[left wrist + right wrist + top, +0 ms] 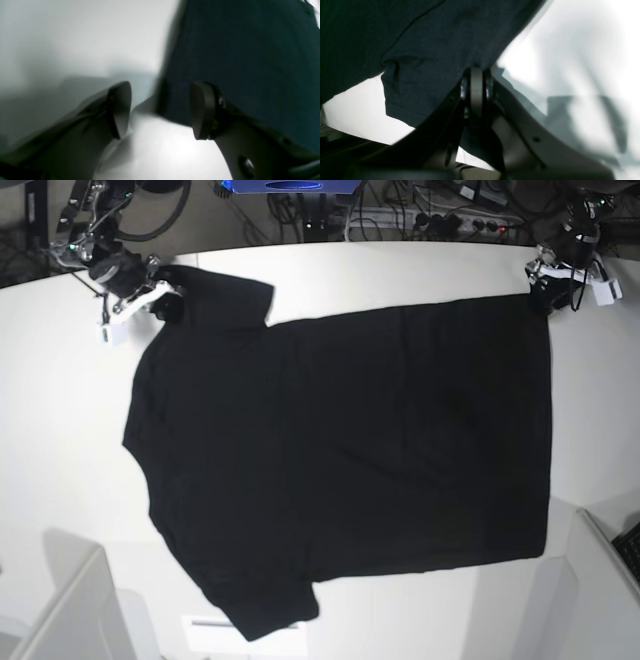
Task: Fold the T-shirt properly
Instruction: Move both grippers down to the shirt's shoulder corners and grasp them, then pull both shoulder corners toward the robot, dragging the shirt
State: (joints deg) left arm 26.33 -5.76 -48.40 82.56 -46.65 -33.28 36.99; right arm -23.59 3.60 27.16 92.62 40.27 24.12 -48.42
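A: Where is the shirt [340, 450]?

B: Spread flat, plain black side up, across the white table [60, 440]. In the base view its sleeves lie at the left and its hem runs down the right.

A: And the right gripper [476, 72]?

B: At the far left, on the far sleeve. Its wrist view shows the jaws pressed together, pinching the sleeve's edge.

A: The left gripper [160, 110]?

B: At the far right corner of the hem. Its fingers [121, 110] stand apart, nothing between them. The cloth's corner lies past the gap; one finger sits over the shirt, the other over bare table.
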